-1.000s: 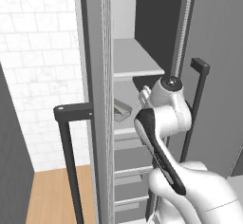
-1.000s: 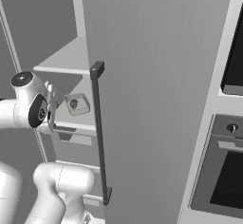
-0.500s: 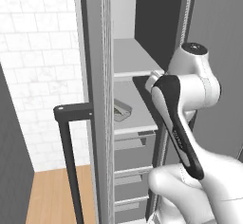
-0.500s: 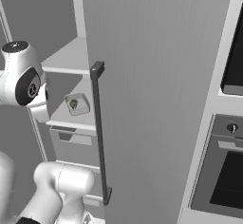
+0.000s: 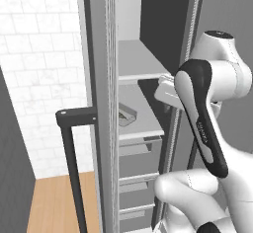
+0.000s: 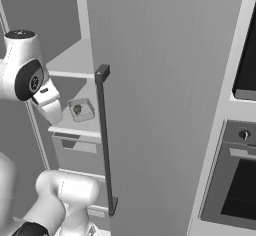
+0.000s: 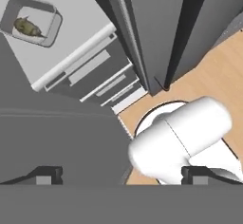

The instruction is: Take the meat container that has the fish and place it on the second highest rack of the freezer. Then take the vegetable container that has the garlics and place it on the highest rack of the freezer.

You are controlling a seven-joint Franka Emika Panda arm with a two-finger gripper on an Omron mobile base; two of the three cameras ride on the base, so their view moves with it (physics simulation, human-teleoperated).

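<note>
Sitting on the pale grey second-highest shelf [image 6: 70, 128] of the tall dark grey freezer [image 5: 106, 103], the shallow grey meat tray [image 7: 32, 20] with its olive-brown fish [image 7: 27, 27] looks delivered; the fingers [image 7: 45, 175] are spread wide, holding nothing, seemingly ready for the garlic container.

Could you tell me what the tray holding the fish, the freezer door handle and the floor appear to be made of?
The tray looks like pale grey plastic, matte, with thick rounded walls, though the render leaves that open. The handle appears to be black metal or hard plastic: a slim, straight bar with a dull sheen. The floor looks like warm orange-brown wood, smooth and evenly lit; plank lines are too faint to confirm.
</note>
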